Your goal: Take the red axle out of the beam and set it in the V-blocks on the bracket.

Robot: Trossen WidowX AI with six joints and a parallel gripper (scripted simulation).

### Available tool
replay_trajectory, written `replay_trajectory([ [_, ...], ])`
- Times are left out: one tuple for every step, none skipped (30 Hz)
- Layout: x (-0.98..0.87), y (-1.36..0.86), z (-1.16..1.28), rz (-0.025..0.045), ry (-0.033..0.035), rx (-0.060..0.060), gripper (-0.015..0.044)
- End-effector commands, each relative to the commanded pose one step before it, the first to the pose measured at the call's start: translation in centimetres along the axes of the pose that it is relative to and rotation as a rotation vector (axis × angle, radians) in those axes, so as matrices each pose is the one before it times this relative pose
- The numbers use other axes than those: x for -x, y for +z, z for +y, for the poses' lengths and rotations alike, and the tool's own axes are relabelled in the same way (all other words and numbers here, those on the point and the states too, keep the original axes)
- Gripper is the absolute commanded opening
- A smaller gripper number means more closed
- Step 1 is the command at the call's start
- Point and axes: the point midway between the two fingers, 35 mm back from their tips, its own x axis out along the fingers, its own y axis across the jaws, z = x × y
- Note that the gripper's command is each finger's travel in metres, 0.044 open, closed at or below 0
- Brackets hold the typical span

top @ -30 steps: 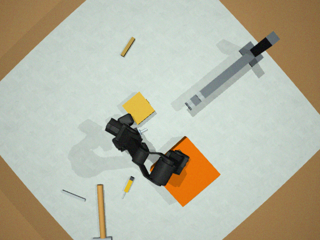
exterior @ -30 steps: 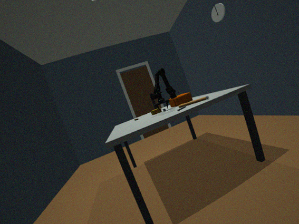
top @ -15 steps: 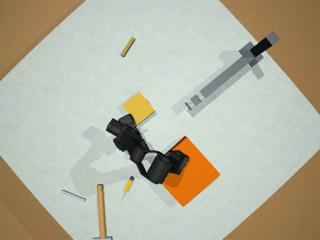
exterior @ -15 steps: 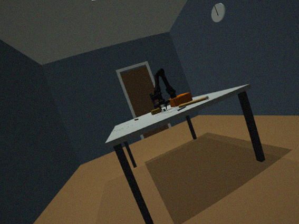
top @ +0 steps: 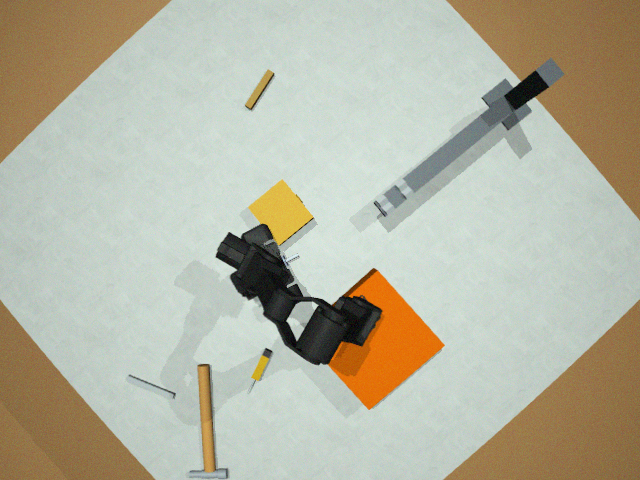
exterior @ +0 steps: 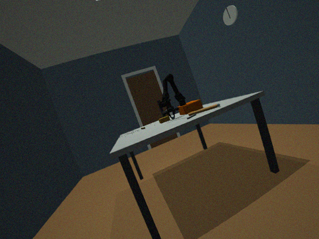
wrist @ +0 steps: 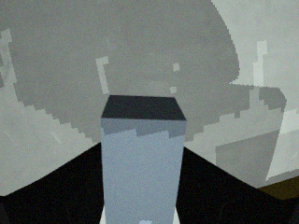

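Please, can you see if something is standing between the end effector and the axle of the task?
A pale blue-grey block is clamped in the end effector. No red axle is visible, so I cannot tell what blocks its path.

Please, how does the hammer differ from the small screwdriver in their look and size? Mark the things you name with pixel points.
The hammer (top: 205,418) (exterior: 204,109) is much longer than the screwdriver (top: 262,365). The hammer's handle is plain tan, while the screwdriver's is yellow with a dark end. The hammer ends in a wide grey crosswise head, the screwdriver in a thin straight shaft. Both lie flat on the table (top: 103,180) (exterior: 143,137).
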Motion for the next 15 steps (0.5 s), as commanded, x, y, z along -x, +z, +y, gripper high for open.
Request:
replay_trajectory([
  [0.912,0.141,-0.321,-0.00022,-0.00874,-0.0050,0.0000],
  [0.408,0.030,-0.040,-0.00004,-0.00008,0.0000,0.0000],
  [0.445,0.024,-0.030,-0.00003,-0.00007,0.0000,0.0000],
  [0.456,0.016,-0.018,-0.00003,-0.00006,0.0000,0.0000],
  [0.460,0.010,-0.009,-0.00002,-0.00006,0.0000,0.0000],
  [0.462,0.006,-0.001,-0.00002,-0.00005,0.0000,0.0000],
  [0.465,0.004,0.003,-0.00002,-0.00005,0.0000,0.0000],
  [0.467,0.003,0.006,-0.00001,-0.00004,0.0000,0.0000],
  [0.468,0.002,0.009,-0.00001,-0.00004,0.0000,0.0000],
  [0.471,0.000,0.014,-0.00001,-0.00003,0.0000,0.0000],
  [0.473,-0.003,0.021,-0.00001,-0.00003,0.0000,0.0000],
  [0.477,-0.007,0.029,0.00000,-0.00002,0.0000,0.0000],
  [0.481,-0.014,0.040,0.00000,-0.00001,0.0000,0.0000],
  [0.484,-0.020,0.057,0.00001,0.00000,0.0000,0.0000],
  [0.483,-0.029,0.079,0.00001,0.00002,0.0000,0.0000],
])
